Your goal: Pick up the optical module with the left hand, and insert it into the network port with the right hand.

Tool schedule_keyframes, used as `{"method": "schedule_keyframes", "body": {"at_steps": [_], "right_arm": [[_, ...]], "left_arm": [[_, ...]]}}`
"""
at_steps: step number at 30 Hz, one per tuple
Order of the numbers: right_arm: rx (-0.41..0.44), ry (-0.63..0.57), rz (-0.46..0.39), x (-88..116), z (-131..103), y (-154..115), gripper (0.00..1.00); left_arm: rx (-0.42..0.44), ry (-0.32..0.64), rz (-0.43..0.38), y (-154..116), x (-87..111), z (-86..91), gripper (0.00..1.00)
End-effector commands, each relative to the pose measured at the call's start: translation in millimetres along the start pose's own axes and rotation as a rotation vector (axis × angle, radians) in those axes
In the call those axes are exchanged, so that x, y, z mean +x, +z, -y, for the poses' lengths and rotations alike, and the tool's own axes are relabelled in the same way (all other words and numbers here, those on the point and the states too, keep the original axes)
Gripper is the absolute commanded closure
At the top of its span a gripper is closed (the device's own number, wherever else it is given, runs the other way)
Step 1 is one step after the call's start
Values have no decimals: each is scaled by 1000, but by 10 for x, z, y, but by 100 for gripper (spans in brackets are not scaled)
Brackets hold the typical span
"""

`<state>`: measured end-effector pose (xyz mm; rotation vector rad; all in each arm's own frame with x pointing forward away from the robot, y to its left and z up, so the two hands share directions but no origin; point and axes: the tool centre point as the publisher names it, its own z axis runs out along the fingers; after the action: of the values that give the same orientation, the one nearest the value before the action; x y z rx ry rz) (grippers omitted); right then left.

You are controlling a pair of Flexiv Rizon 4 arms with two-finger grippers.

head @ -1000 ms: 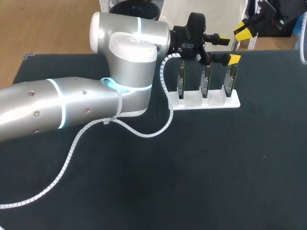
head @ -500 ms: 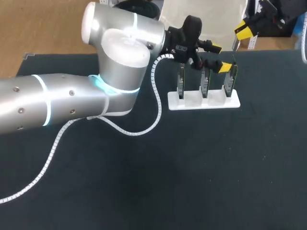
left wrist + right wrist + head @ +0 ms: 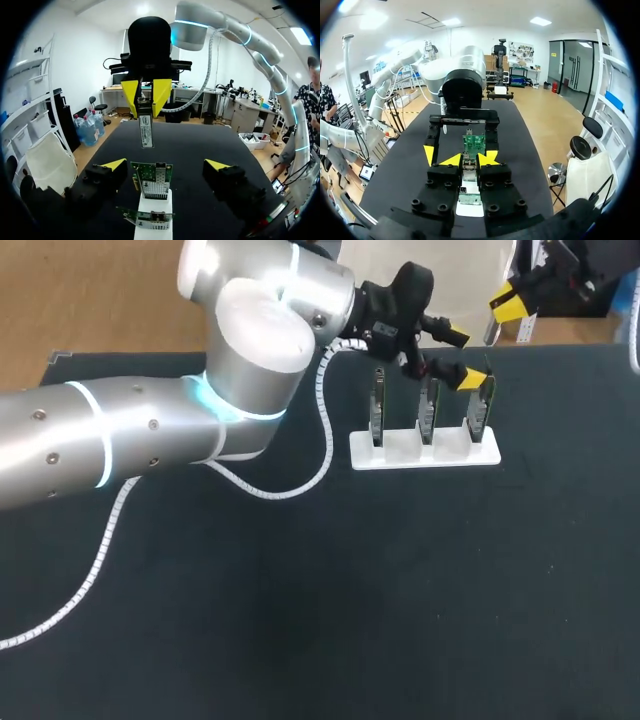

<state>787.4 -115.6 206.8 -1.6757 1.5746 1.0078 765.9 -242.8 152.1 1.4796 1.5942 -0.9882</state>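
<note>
Fingertips [image 3: 114,164] of the left gripper [image 3: 165,165] stand spread wide and hold nothing. One yellow tip sits on either side of the white stand [image 3: 159,205], which rests on the dark table [image 3: 420,580] and keeps a short row of green boards upright. The board [image 3: 154,176] in the middle of that open span touches neither finger. My guess is that the gripper is held this wide so that the board's upper edge and the metal port [image 3: 154,190] stay free from above. Beyond the row, at its far end, the right gripper [image 3: 146,99] points downwards with its two yellow fingers pinched tight on the upper end of the module [image 3: 146,131]. So the slim silver piece is with the right arm, not the left. It hangs straight down below those fingers, most likely gripped high so that its lower end is bare for going in. From the left wrist it sits above and past the board, with clear air between its lower end and the board's top edge. It looks roughly in line with the row. How nearly it lines up with the port itself I cannot tell.
</note>
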Motion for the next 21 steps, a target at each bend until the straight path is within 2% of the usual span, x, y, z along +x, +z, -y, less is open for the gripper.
{"method": "schedule_keyframes", "body": {"at_steps": [1,21], "right_arm": [[15,-2,1,4,-53,8,100],[10,-5,-10,0,-32,-7,100]], "left_arm": [[16,-9,-42,41,-27,-92,0],[13,-55,-90,66,157,-44,0]]}}
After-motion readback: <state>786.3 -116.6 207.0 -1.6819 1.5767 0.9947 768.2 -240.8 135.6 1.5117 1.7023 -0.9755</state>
